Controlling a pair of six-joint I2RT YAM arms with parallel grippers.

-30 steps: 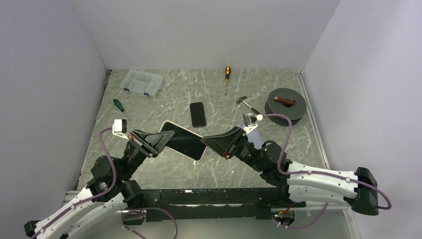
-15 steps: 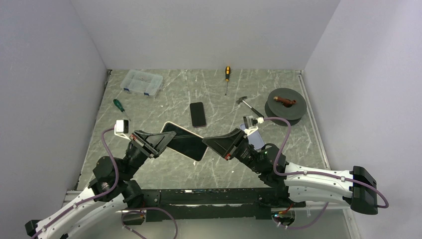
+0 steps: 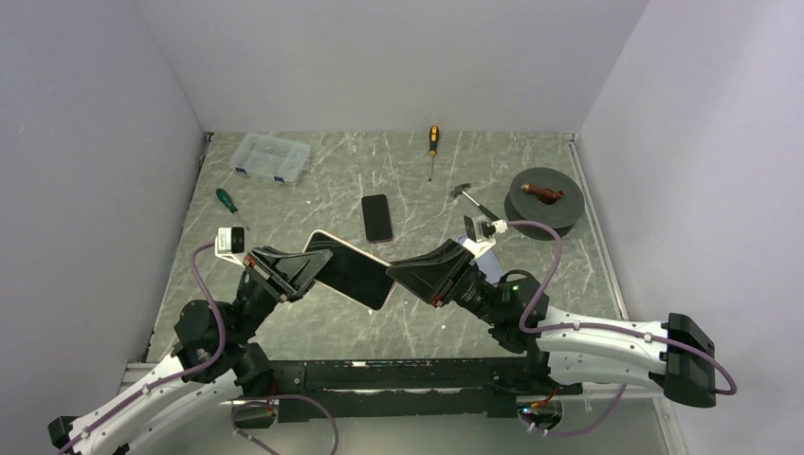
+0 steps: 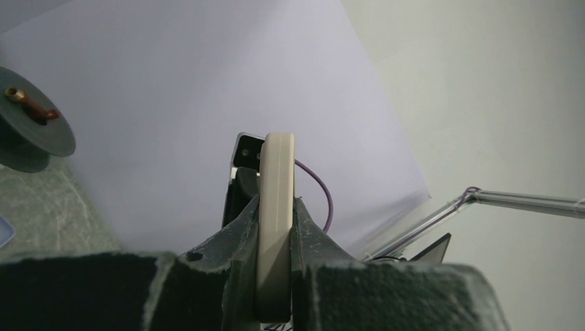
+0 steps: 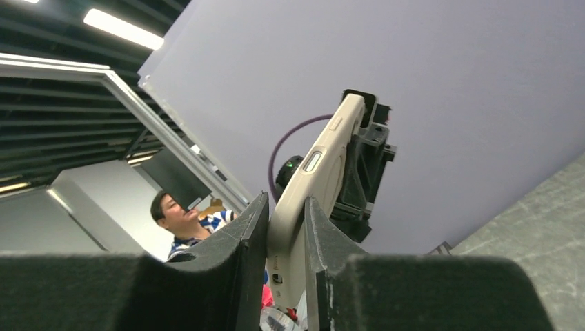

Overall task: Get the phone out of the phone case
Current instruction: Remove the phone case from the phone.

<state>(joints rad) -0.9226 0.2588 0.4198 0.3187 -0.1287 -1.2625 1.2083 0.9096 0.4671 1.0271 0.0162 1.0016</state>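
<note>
as hands [image 3: 311, 263] [image 3: 392, 275] pinch edges, case [image 3: 351, 272] hangs

Two screwdrivers were there, an orange-handled screwdriver [image 3: 433, 140] and a green-handled screwdriver [image 3: 226, 200], plus two phones: a beige-cased phone [image 3: 348, 266] and a black phone [image 3: 377, 218]. There was one clear plastic box [image 3: 272, 156], one small hammer [image 3: 471, 198], one dark round spool [image 3: 540, 201].

In the top view, only parts of the cased phone's edges are hidden by the left gripper [image 3: 305, 267] and the right gripper [image 3: 398, 274]. Both wrist views show only its edge, its lower end buried between the fingers. The contents of the clear box [image 3: 272, 156] at 11 o'clock are too small to tell. The spool [image 4: 31, 131] is cut off at 9 o'clock of the left wrist view.
</note>
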